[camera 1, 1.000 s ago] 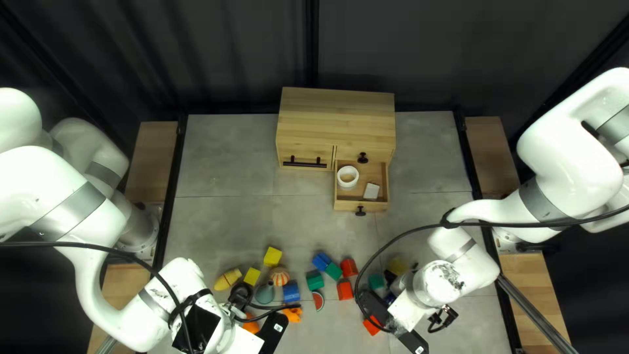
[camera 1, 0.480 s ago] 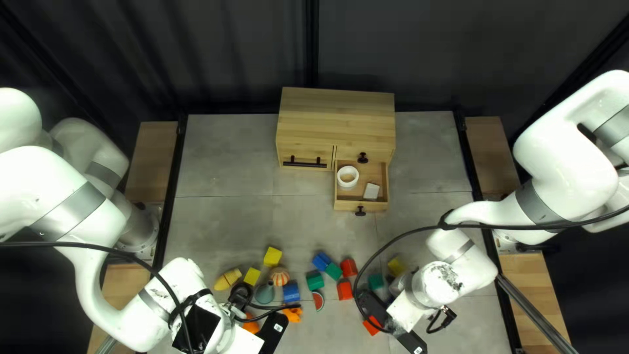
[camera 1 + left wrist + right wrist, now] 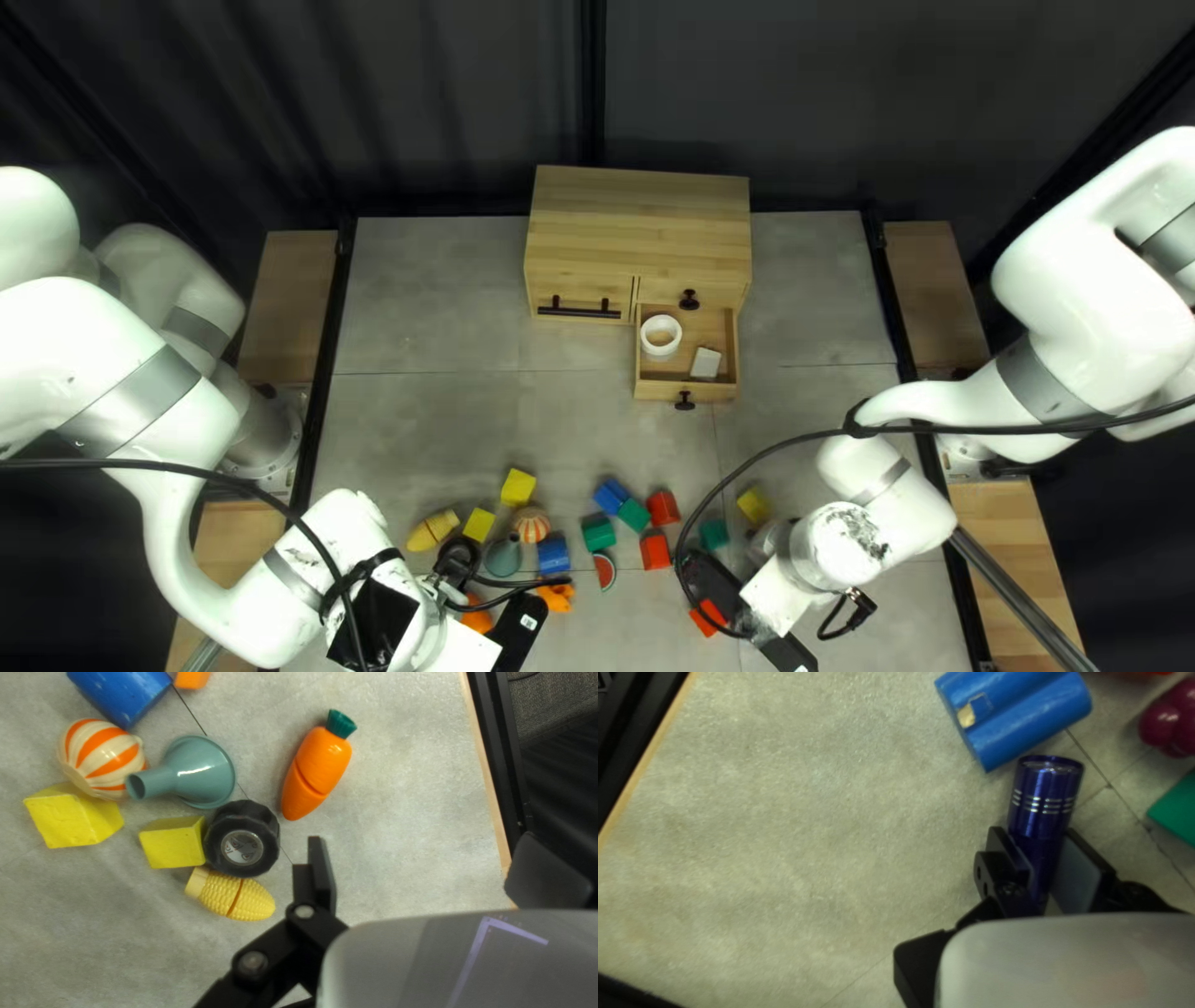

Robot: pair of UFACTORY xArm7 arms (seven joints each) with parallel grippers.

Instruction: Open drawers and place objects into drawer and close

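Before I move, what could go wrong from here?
The right gripper holds the flashlight with its head jutting past the fingertips, so it might knock the blue block close by.
The open drawer already holds a white ring and a small pale block; the flashlight could land on them and stop it closing.

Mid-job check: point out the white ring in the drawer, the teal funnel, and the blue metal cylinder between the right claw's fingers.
White ring [image 3: 661,354]: top left view, near rim.
Teal funnel [image 3: 207,771]: left wrist view, wide cone.
Blue metal cylinder [image 3: 1046,784]: right wrist view, wide end.
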